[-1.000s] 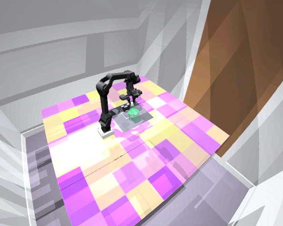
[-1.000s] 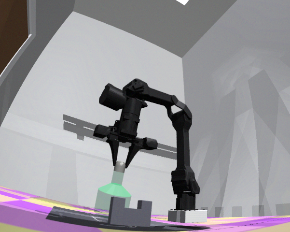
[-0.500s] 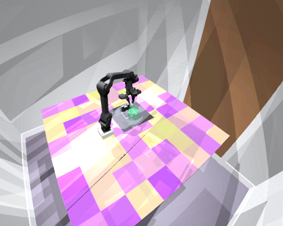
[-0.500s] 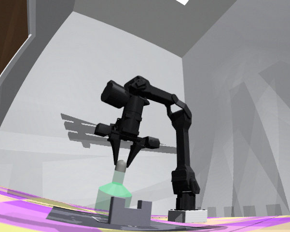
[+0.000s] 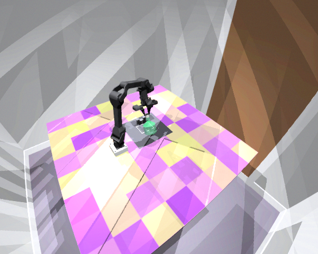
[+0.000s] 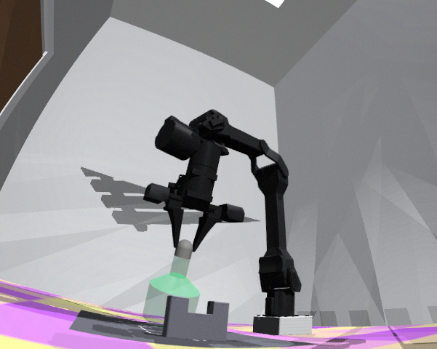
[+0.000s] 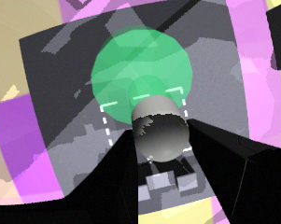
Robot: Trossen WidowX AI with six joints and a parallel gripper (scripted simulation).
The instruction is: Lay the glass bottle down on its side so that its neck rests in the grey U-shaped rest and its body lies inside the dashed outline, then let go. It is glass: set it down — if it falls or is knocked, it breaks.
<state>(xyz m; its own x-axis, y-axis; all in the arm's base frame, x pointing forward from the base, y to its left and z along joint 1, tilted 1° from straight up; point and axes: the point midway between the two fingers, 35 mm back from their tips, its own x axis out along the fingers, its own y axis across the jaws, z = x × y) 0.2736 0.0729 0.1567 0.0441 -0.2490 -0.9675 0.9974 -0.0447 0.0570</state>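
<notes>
Pointing downward, the tool (image 5: 147,115) (image 6: 184,249) (image 7: 161,131) grips the bottle's grey top (image 5: 147,116) (image 6: 183,249) (image 7: 161,133).

My claw (image 6: 184,249) points down, its two fingers closed on the rounded grey top of a green glass bottle (image 6: 175,287). The bottle stands nearly upright, its neck leaning slightly. In front of its body, partly hiding it, stands the grey U-shaped rest (image 6: 195,324), its notch upward. My arm (image 6: 275,221) rises from a white base (image 6: 265,326) beyond the rest.
</notes>
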